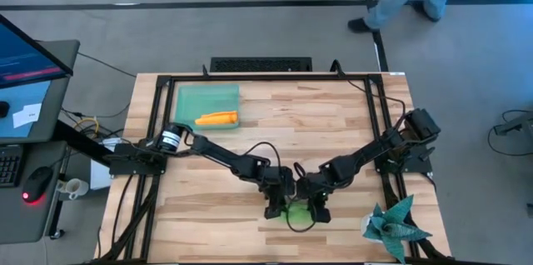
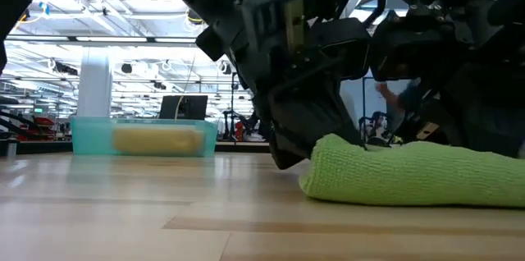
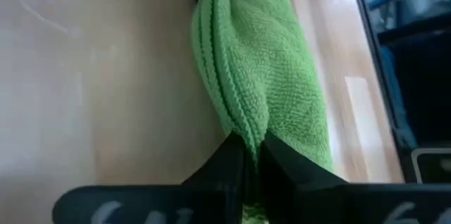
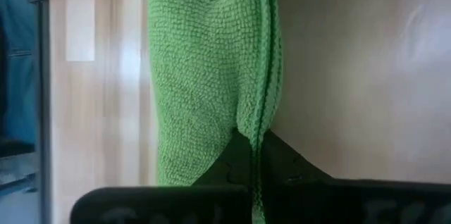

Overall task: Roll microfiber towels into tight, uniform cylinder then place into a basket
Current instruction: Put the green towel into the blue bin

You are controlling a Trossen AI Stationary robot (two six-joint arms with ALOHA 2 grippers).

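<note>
both pincers, left pincer (image 3: 248,157) and right pincer (image 4: 255,155), pinch the lime green towel (image 1: 297,212) roll's ends; next likely lift together toward basket (image 1: 193,98) holding the orange towel (image 1: 216,118).

green towel (image 3: 271,76): cloth, knobbly microfiber loop pile, matt; hem edges stitched in ridged rows
orange towel (image 1: 217,118): cloth, matt, soft-looking; weave too small to tell
basket (image 1: 187,98): translucent mint plastic, smooth, faint sheen on walls
table (image 1: 333,115): pale wood planks, visible grain, smooth satin finish with soft glare
left gripper (image 3: 248,155): fingers dark, matt, plastic-like, smooth
right gripper (image 4: 254,155): same dark matt finish
teal cloth (image 1: 394,223): spiky fabric, matt
</note>
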